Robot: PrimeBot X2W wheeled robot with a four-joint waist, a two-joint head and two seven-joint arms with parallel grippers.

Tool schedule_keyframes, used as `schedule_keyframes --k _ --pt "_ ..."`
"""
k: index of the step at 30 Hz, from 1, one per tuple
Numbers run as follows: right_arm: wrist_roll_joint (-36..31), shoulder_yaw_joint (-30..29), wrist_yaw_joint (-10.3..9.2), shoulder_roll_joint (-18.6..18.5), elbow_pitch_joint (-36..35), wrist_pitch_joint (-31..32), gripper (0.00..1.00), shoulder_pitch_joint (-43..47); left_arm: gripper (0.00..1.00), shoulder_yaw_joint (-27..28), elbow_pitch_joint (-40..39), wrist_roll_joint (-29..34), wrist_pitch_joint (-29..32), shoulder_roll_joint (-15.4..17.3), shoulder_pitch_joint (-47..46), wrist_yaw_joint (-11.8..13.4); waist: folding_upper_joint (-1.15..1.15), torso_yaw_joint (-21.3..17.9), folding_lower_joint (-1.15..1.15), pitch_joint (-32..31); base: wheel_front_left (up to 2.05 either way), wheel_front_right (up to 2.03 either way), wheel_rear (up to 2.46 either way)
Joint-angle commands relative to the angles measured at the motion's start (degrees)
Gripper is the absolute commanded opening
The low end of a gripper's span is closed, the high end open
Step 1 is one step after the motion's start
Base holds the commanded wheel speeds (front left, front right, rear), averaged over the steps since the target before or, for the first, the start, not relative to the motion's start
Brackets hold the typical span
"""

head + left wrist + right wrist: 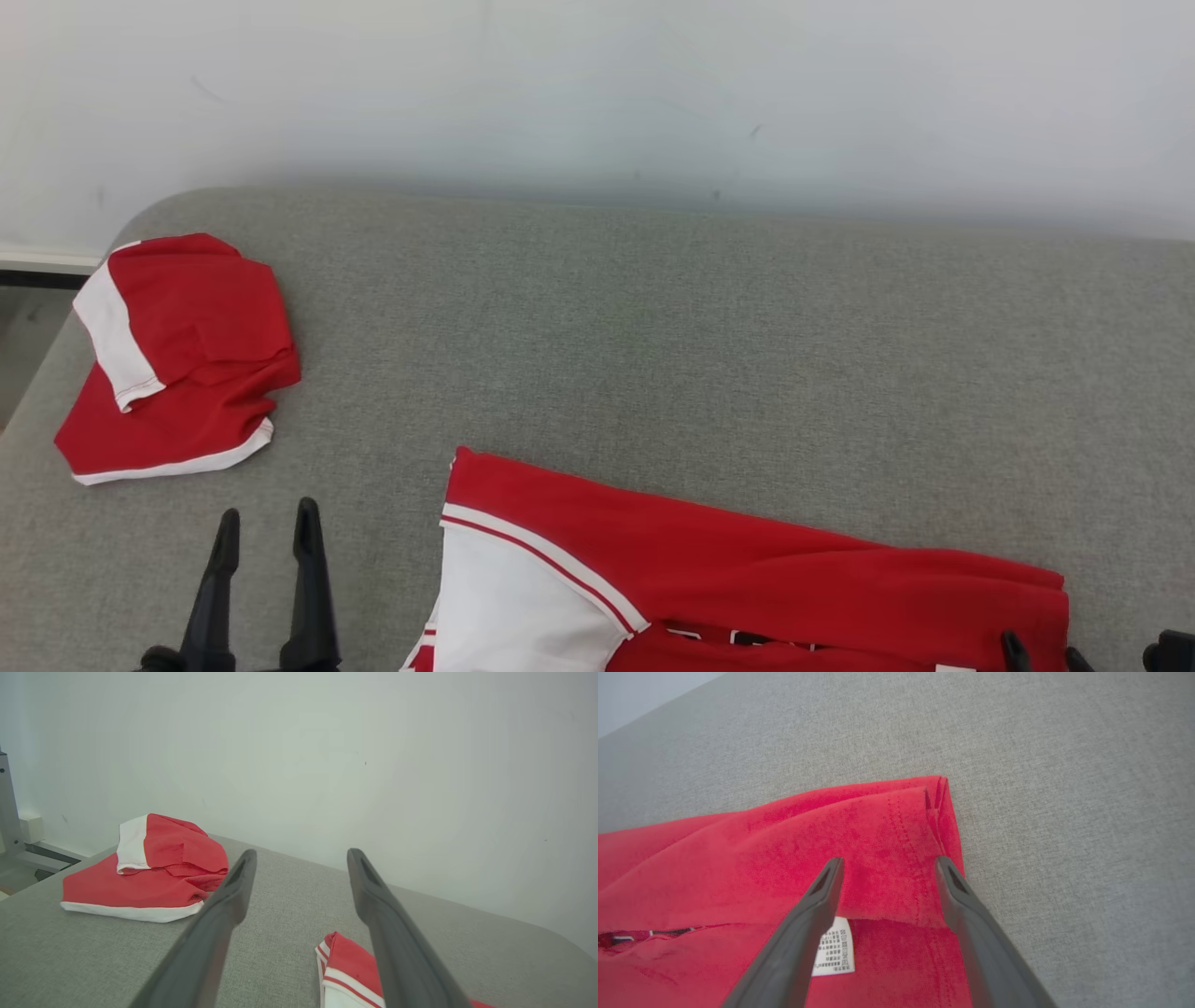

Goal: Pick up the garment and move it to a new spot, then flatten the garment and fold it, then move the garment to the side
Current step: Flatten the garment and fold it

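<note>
Left pincer spread at 7 o'clock over bench; right pincer spread over 5 o'clock corner of red garment.

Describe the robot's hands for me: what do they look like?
The left gripper and right gripper look alike: each has two long, slim fingers, matte dark grey, tapering to narrow rounded tips, with a small recessed slot near each tip.

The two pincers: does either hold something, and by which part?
Nothing is held. Left pincer open beside the red shirt; right pincer open over its edge.
</note>
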Motion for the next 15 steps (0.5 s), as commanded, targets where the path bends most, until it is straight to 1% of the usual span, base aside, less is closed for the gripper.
schedule_keyframes --k 1,6,9,15 --pt "-0.8 0.0 -0.14 0.0 1.2 -1.0 1.0 -1.1 1.0 1.0 -0.3 0.7 -0.1 -0.4 1.1 -0.8 0.0 -0.6 0.0 0.2 0.0 0.0 0.0" --pt "-3.6 -1.1 -0.14 0.0 5.3 -2.6 1.0 -3.4 1.0 3.2 0.3 0.9 -0.1 -0.6 1.3 -2.9 0.0 -1.1 0.0 1.1 0.0 0.0 0.0" --pt "-4.5 -1.9 -0.14 0.0 6.8 -2.7 1.0 -4.5 1.0 3.8 0.5 1.1 -0.1 -0.8 1.1 -3.2 0.0 -1.2 0.0 1.4 0.0 0.0 0.0" --pt "-6.0 -3.7 -0.14 0.0 10.9 -0.7 1.0 -7.0 1.0 3.3 1.8 1.3 -0.1 -1.3 -0.1 -3.9 0.0 -0.7 0.0 2.0 0.0 0.0 0.0"
